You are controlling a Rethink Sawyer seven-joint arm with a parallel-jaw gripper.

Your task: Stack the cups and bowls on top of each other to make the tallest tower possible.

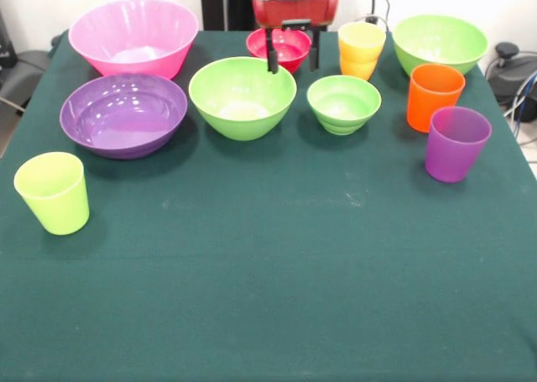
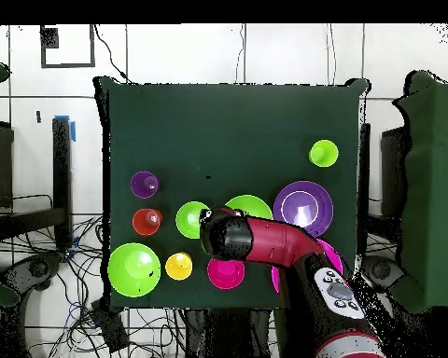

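My gripper [image 1: 292, 59] hangs open at the table's far side, its two dark fingers [image 1: 272, 56] above the gap between the medium and small green bowls, in front of the small red bowl [image 1: 278, 48]. Nothing is held. Along the back stand the pink bowl [image 1: 132, 36], the yellow-orange cup [image 1: 361, 49] and a large green bowl [image 1: 440, 42]. In front of them are the purple bowl [image 1: 123, 113], a medium green bowl [image 1: 242, 96] and a small green bowl [image 1: 344, 103]. The orange cup [image 1: 434, 96] and purple cup [image 1: 456, 143] stand right, the lime cup [image 1: 53, 192] near left. Each stands alone; no tower shows.
A dark green cloth [image 1: 268, 298] covers the table. In the overhead view the red arm [image 2: 274, 244] crosses the pink bowl [image 2: 332, 254] and part of the medium green bowl [image 2: 251, 203]. Cables and chairs ring the table.
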